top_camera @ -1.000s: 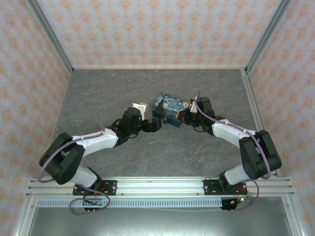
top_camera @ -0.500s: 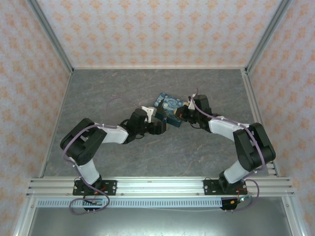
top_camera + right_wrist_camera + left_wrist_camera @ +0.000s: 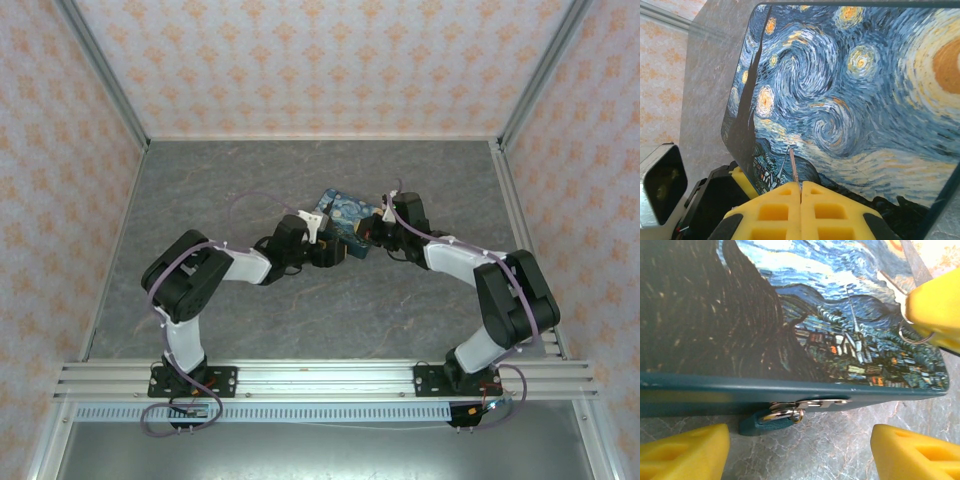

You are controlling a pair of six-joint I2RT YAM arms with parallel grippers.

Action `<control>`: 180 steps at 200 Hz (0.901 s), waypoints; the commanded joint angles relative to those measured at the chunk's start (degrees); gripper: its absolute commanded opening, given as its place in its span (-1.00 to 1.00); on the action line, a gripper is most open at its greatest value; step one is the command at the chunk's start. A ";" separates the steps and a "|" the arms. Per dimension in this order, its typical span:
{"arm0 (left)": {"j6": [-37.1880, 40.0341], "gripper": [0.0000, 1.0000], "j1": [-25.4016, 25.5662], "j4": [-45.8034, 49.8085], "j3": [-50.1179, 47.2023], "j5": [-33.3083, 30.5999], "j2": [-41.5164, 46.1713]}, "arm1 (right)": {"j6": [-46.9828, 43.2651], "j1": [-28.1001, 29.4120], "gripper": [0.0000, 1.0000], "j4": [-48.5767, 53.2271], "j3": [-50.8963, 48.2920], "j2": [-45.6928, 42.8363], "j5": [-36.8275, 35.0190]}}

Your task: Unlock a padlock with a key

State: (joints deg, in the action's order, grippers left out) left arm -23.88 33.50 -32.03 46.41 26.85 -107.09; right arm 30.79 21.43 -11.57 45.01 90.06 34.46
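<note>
I am holding my left gripper [image 3: 800, 455] wide apart, its yellow fingers [image 3: 685, 452] sitting low in front of the box's front wall with nothing between them. The padlock [image 3: 760, 424] is hanging just ahead of that gap. Its small teal body is lying against the grey marbled table [image 3: 250, 180], just under the box [image 3: 345, 215], and its thin shackle [image 3: 785, 414] is threading the metal hasp [image 3: 820, 402] on the teal wall.

I am pinching the key [image 3: 794, 167] in my right gripper [image 3: 801, 192], the two yellow pads pressed flat together with the slim blade sticking out ahead of them. From the left wrist, the key's ring [image 3: 912, 335] is dangling below that pad. The blade is pointing out over the painted lid, above the swirling sky and the little village, not at the lock.

Part of the lid's painted surface is lying between the key and the padlock, and the lock is sitting below the lid's edge on the side facing my left gripper. From above, my two grippers are crowding the box from opposite sides, close together. The patterned walls [image 3: 300, 60] are standing well back.
</note>
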 commanded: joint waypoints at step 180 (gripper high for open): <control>7.23 0.19 -0.10 -2.78 3.86 -1.04 -6.15 | -2.63 -0.17 -1.00 4.44 -0.70 -0.35 -2.36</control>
State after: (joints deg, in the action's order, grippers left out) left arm -17.19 33.50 -33.30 48.75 25.93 -111.07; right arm 29.74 21.43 -11.35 45.01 89.91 34.28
